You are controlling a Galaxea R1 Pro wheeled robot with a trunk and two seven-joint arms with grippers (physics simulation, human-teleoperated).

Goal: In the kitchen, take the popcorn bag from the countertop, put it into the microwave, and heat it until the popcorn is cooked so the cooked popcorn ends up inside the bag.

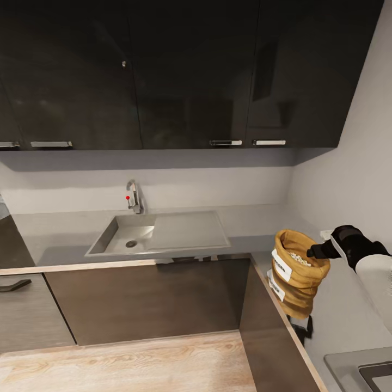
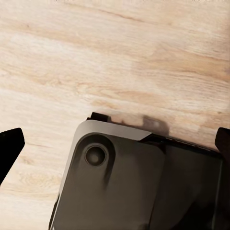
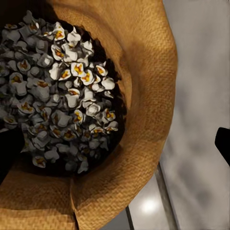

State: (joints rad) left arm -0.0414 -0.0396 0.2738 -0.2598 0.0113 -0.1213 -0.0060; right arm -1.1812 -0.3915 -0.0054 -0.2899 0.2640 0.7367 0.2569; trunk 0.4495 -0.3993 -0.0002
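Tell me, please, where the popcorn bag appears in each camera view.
Head view: popcorn bag at lower right, at the right end effector.
Left wrist view: wood floor, no bag.
Right wrist view: the bag seen from above.
Shared landmark: the grey countertop.

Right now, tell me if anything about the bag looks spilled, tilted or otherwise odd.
The popcorn bag stands upright on the countertop, with the right claw open at its rim. Its mouth is open and the popcorn sits inside; none shows spilled on the counter. Nothing stands out.
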